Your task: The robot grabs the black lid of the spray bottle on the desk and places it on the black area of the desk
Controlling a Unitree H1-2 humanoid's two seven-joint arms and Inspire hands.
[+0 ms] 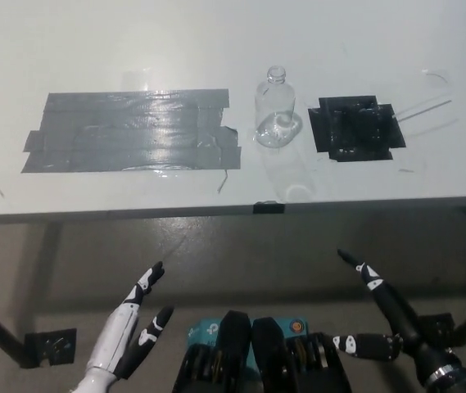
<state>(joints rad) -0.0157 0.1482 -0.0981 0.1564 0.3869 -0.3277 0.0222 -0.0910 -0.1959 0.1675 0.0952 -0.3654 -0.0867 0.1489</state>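
While right hand [380, 315] hangs open below desk [216, 33], bottle [276, 109] uncapped.

Left hand [130, 334] shows a glossy white shell along its back, black underneath, with slim fingers that go black with small white patches near the tips. Right hand [384, 319] is black all over, long thin fingers carrying little white marks, and a bright silvery ring at its wrist.
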